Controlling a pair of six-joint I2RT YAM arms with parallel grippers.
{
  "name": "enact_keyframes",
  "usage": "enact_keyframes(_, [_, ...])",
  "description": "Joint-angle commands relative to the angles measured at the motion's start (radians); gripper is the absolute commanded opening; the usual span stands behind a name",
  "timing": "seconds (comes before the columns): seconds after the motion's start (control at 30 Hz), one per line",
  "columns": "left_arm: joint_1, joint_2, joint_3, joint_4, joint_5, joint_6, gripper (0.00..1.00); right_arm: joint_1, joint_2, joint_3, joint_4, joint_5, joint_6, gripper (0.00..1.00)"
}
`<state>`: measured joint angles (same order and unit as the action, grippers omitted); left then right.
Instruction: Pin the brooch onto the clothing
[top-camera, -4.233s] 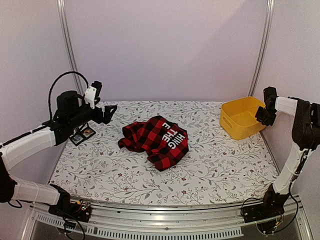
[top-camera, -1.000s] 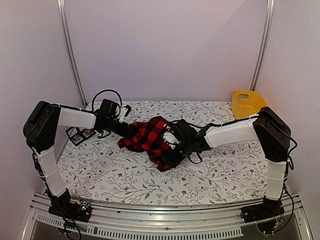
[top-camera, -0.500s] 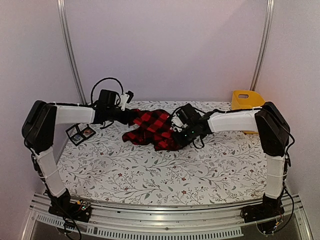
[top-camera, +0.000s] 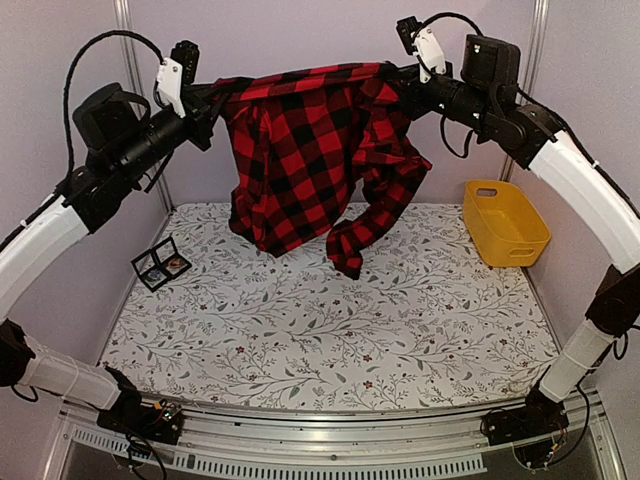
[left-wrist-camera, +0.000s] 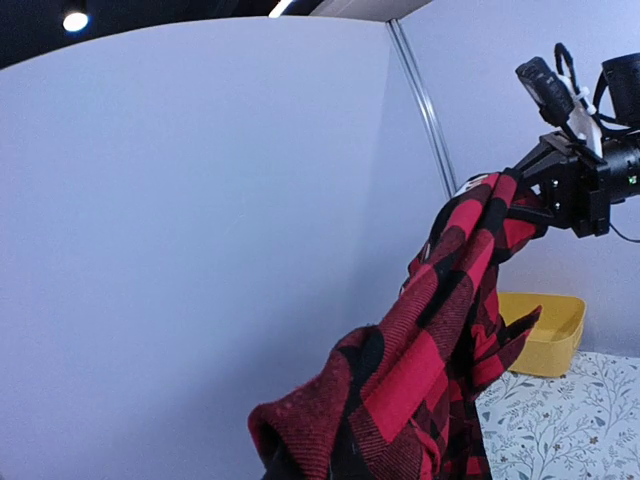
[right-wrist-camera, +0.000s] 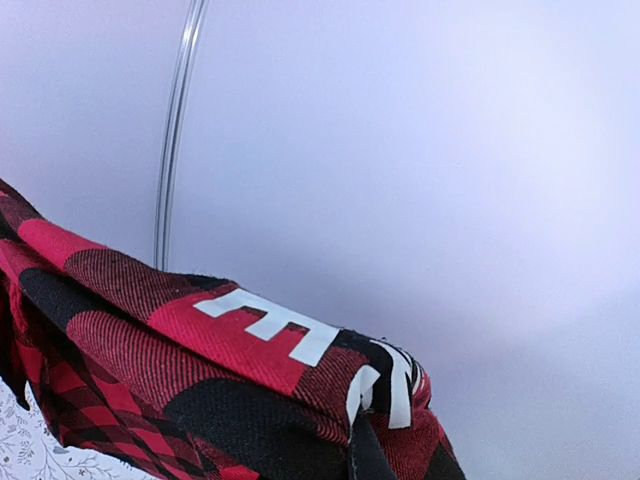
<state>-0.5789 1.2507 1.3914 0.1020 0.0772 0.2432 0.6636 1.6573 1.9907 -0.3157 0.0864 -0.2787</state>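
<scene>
Hanging between both hands, the red-and-black checked flannel shirt (top-camera: 300, 150) droops below them, above the bench (top-camera: 400, 320); left hand (top-camera: 208, 100) and right hand (top-camera: 398, 80) each clamp its upper edge.

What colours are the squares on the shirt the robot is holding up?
Red and black checks on the shirt, clearest in the top external view.
</scene>
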Motion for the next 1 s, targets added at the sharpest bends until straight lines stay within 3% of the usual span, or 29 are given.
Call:
enact_keyframes(0.0, [-0.008, -0.020, -0.043, -0.082, -0.141, 0.063, 0.00, -0.042, -0.012, -0.066, 0.002, 0.047, -0.043, 0.00])
enact_keyframes(0.23, [-0.012, -0.022, -0.097, -0.099, -0.206, 0.032, 0.00, -0.047, -0.040, -0.157, -0.006, 0.129, -0.040, 0.00])
enact_keyframes(0.37, [0.011, 0.100, -0.066, -0.076, -0.234, 0.067, 0.00, -0.119, 0.043, -0.112, 0.025, 0.126, -0.047, 0.00])
enact_keyframes(0.43, [0.042, 0.213, -0.001, -0.066, -0.230, 0.075, 0.00, -0.184, 0.126, -0.042, 0.048, 0.116, -0.053, 0.00])
enact_keyframes(0.63, [0.091, 0.525, 0.334, 0.066, -0.281, 0.138, 0.00, -0.242, 0.448, 0.418, 0.049, 0.264, -0.064, 0.00])
enact_keyframes(0.77, [0.083, 0.632, 0.572, 0.001, -0.281, 0.162, 0.00, -0.245, 0.400, 0.398, 0.192, 0.251, -0.050, 0.00])
enact_keyframes(0.87, [0.074, 0.578, 0.487, 0.010, -0.256, 0.158, 0.00, -0.244, 0.299, 0.260, 0.206, 0.146, -0.077, 0.00])
enact_keyframes(0.97, [0.062, 0.470, 0.250, 0.026, -0.262, 0.107, 0.00, -0.214, 0.187, 0.052, 0.151, 0.098, -0.145, 0.01])
